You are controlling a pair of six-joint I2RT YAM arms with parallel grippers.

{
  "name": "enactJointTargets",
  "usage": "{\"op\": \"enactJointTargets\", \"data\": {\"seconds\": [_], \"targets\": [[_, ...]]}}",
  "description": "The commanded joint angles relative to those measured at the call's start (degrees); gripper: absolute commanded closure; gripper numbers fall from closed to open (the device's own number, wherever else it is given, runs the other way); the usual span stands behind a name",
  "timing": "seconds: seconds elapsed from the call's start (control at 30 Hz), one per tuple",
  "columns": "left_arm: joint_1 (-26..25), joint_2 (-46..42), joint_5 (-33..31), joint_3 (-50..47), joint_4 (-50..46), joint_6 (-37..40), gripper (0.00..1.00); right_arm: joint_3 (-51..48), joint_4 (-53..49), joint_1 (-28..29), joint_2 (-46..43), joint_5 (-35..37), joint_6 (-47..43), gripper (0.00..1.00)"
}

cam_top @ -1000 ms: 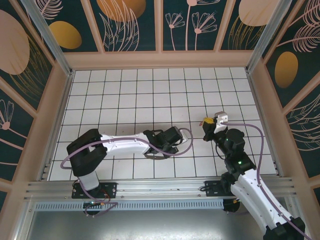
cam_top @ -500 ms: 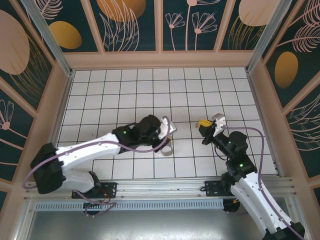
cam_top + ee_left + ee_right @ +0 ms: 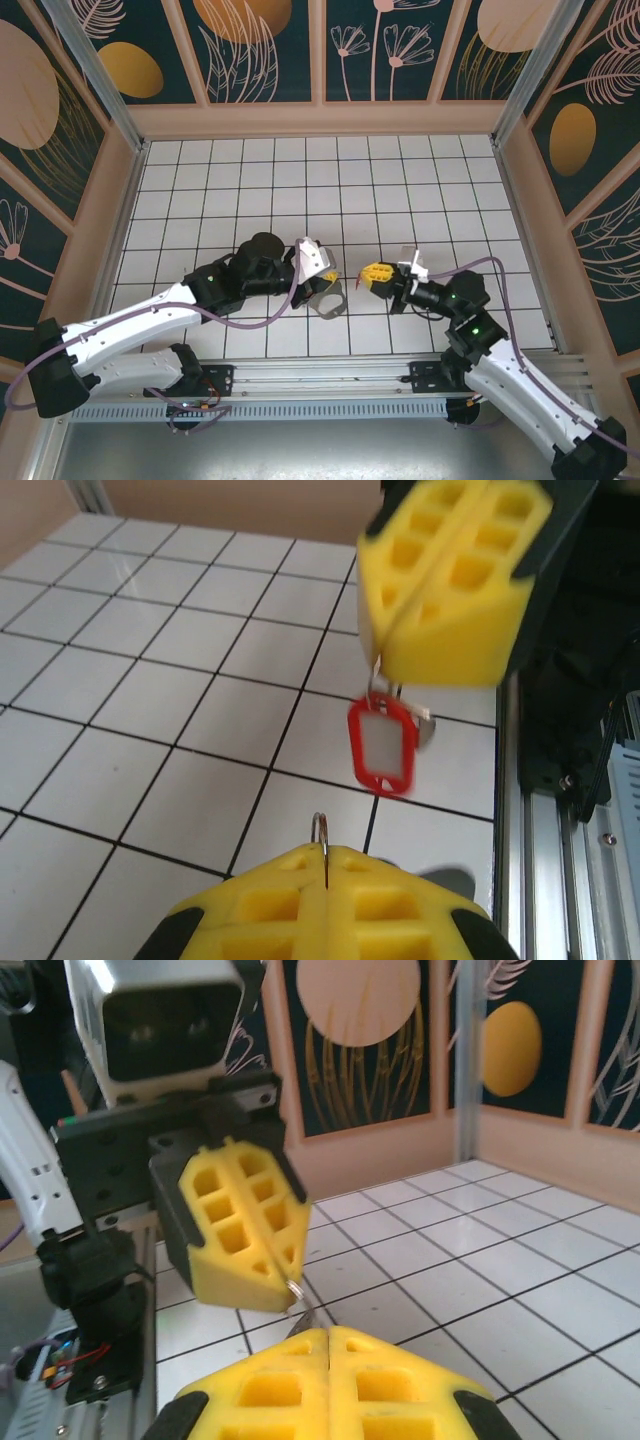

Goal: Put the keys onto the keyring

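1. Our left end effector [image 3: 326, 273], just left of centre in the top view, is pressed together on a thin wire ring [image 3: 320, 832] of the keyring [image 3: 328, 300]. The ring stands upright from the fingertips at the lower centre of the left wrist view.
2. A separate, larger grey oval loop shows just below that end effector in the top view. We cannot tell whether it hangs or rests on the table [image 3: 250, 180].
3. Our right end effector [image 3: 378, 274], right of centre, is also pressed together. It pinches the small metal ring of the key [image 3: 382, 742], whose red tag hangs beneath with its long axis vertical.
4. The two end effectors face tip to tip, near but apart. In the left wrist view the key sits above and slightly right of the ring.
5. We judge the next move depends on closing that gap squarely, key hole to ring wire.
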Motion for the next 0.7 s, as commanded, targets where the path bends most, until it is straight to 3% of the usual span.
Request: {"op": "enactJointTargets", "data": {"seconds": [0.0, 0.67], "targets": [[0.5, -1.0, 2.7, 1.6, 3.3, 2.2, 1.0, 3.1, 5.3, 1.7, 3.4, -0.7, -1.3, 1.0], [1.1, -5.3, 5.0, 0.9, 8.1, 1.4, 1.0, 6.0, 8.2, 7.9, 8.0, 5.8, -3.2, 1.0]]}}
